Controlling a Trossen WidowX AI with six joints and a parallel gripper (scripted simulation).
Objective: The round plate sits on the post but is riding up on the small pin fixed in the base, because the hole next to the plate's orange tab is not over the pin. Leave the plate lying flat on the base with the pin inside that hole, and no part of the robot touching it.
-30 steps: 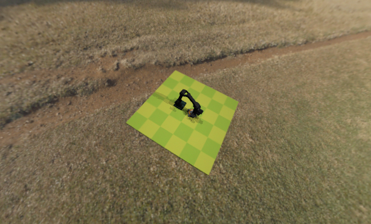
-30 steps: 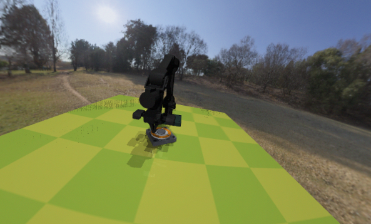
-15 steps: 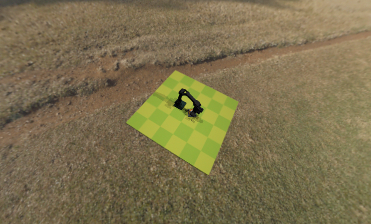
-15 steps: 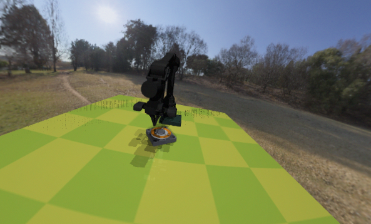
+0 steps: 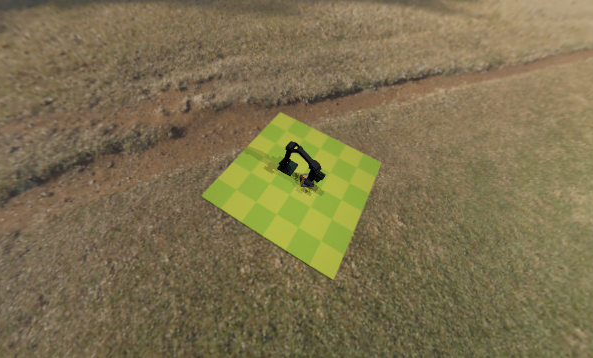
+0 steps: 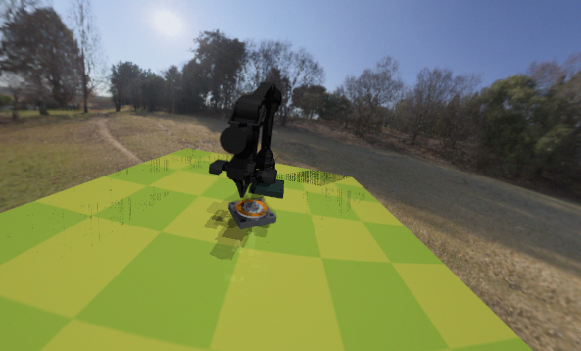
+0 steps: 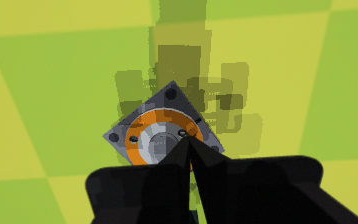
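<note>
Plate (image 7: 153,137), stiff, smooth and probably light, is seen on the post over the grey base (image 7: 173,96), best nudged round at its orange ring near a hole, while the gripper (image 7: 187,141) is held closed and empty just above it.

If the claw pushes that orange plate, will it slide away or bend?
Probably neither. The plate rings a post at its middle, so a nudge from the shut claw should spin it, not slide it. It looks like a stiff, flat ring on the square base, unlikely to bend.
</note>
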